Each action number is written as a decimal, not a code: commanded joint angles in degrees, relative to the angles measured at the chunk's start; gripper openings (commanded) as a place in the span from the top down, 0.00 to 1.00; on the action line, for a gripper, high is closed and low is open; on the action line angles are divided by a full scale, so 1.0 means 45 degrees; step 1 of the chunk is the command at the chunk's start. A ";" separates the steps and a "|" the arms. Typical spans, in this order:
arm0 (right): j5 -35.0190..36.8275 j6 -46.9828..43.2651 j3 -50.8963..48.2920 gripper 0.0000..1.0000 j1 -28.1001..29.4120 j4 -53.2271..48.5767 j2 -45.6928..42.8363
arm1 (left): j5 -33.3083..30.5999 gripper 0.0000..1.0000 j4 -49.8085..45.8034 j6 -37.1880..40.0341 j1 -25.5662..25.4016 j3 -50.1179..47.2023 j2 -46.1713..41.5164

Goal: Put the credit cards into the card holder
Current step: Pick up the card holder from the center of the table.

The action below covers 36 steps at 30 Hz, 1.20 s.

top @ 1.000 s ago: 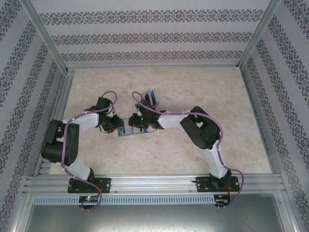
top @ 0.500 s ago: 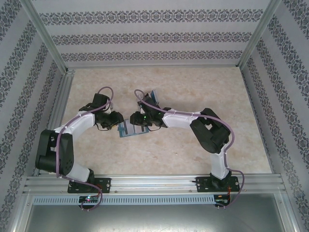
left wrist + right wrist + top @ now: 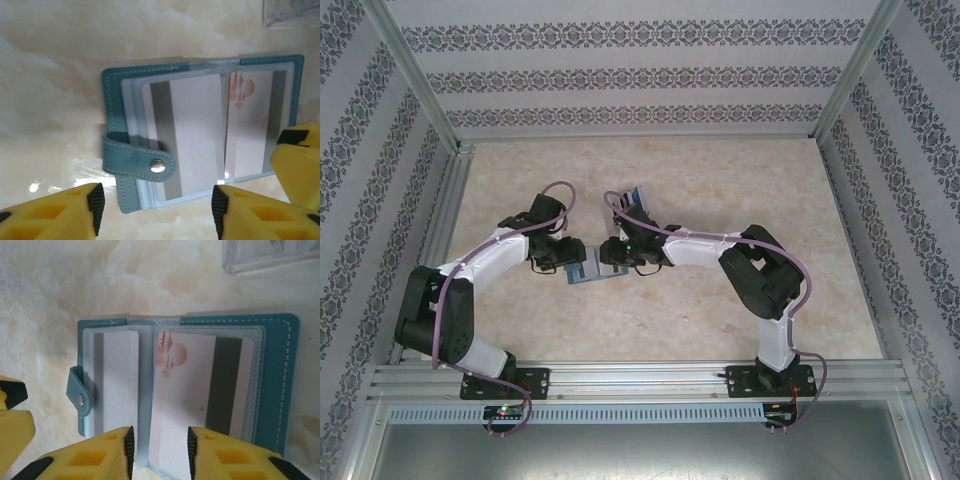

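Observation:
The teal card holder (image 3: 275, 385) lies open and flat on the marble table, clasp tab (image 3: 137, 160) at its left edge. Two credit cards sit in its clear sleeves: a whitish one with a grey stripe (image 3: 195, 130) on the left page, and one with an orange picture and dark stripe (image 3: 185, 390) on the right page. My left gripper (image 3: 155, 207) is open, its fingers spanning the near edge of the left page by the clasp. My right gripper (image 3: 161, 447) is open too, jaws a little apart over the spine fold, pinching nothing. From above, both grippers meet over the holder (image 3: 586, 270).
A clear plastic box (image 3: 270, 252) stands just beyond the holder, seen from above as the clear box (image 3: 638, 198) with cards inside. One yellow finger of the left gripper (image 3: 12, 415) shows beside the clasp. Patterned walls and metal rails (image 3: 640, 380) enclose the table.
Both grippers have opened, the left one widely. The left arm has risen slightly, and the right arm has stretched out a little; the holder stays put.

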 commanded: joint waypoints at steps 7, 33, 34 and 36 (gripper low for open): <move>-0.0079 -0.0186 -0.0347 0.64 -0.0126 0.0097 -0.0235 | -0.1917 0.34 -0.0904 0.0894 -0.1152 0.1044 0.1931; -0.0256 -0.1485 0.0382 0.63 -0.0040 -0.1047 -0.0513 | -0.0238 1.00 -0.0541 0.0134 -0.0557 0.1266 -0.0479; -0.0270 -0.1536 0.0500 0.63 0.0011 -0.1140 -0.0456 | -0.0009 1.00 -0.0486 0.0025 -0.0417 0.1255 -0.0709; -0.0475 -0.1471 0.0566 0.63 0.0047 -0.0943 -0.0409 | 0.0395 1.00 -0.0319 -0.0129 -0.0265 0.1156 -0.1096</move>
